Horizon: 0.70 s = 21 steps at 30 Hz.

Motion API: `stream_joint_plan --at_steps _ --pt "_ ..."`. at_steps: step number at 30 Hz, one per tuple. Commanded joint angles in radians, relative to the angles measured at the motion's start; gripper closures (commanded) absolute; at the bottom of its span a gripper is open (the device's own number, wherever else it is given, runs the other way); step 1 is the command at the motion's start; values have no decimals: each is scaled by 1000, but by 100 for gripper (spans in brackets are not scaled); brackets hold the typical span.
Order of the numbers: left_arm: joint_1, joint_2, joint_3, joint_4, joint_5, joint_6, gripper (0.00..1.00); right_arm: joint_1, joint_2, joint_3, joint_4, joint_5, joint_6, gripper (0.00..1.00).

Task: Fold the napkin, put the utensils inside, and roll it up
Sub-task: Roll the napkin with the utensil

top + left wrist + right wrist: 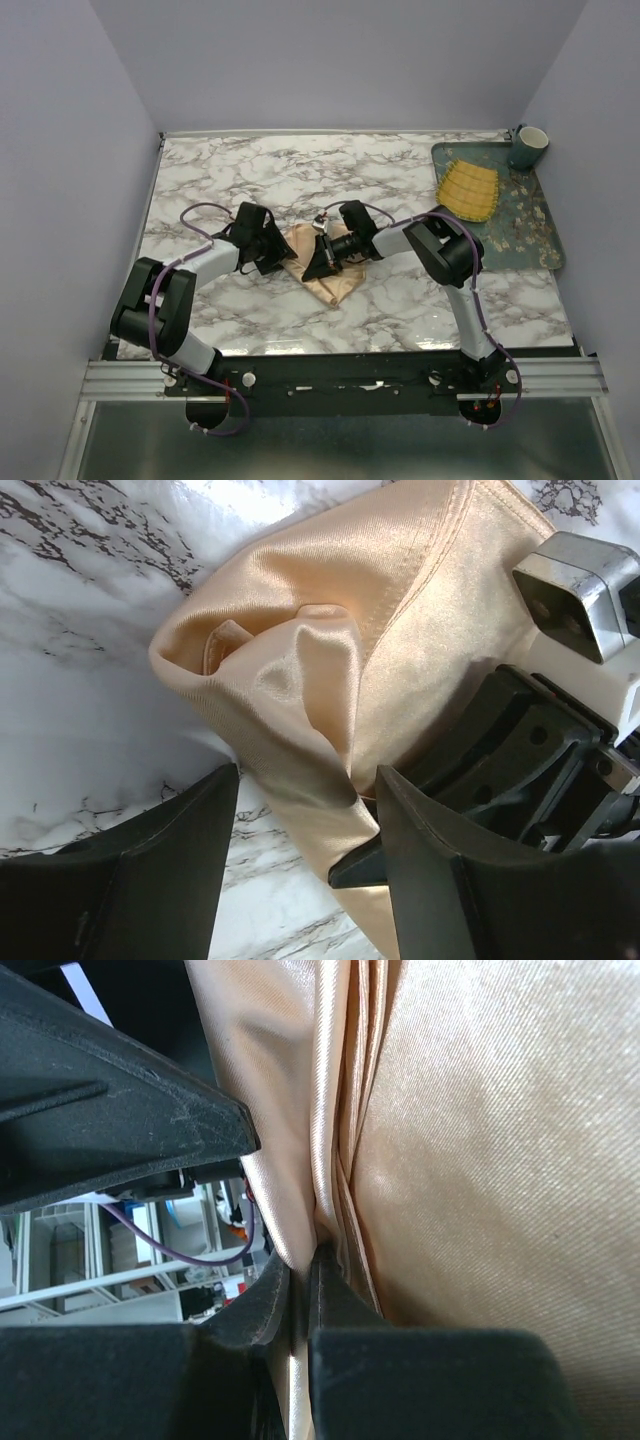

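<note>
Left arm (190,265) and right arm (425,240) angled inward, left fingers (150,880) spread apart, right fingers (420,1380) pinching napkin (335,285)

A white marble worktop (250,180) with grey veins fills the view. At its far right lies a blue-green patterned tray (530,225). A yellow checked cloth (468,191), folded, rests on the tray's far left part. A teal mug (527,146) stands at the tray's far right corner.
</note>
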Motion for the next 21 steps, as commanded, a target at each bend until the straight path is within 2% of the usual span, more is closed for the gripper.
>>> stream_joint_plan --at_steps 1,5,10,21 --pt "-1 -35 45 -34 -3 77 41 -9 41 34 -253 103 -213 100" --pt "2 -97 52 -75 -4 118 51 -9 30 57 -382 161 -322 99" --pt "54 -91 62 -68 20 129 70 -9 29 63 -402 175 -359 100" --pt "59 95 123 37 42 166 75 -8 25 72 -407 155 -369 99"
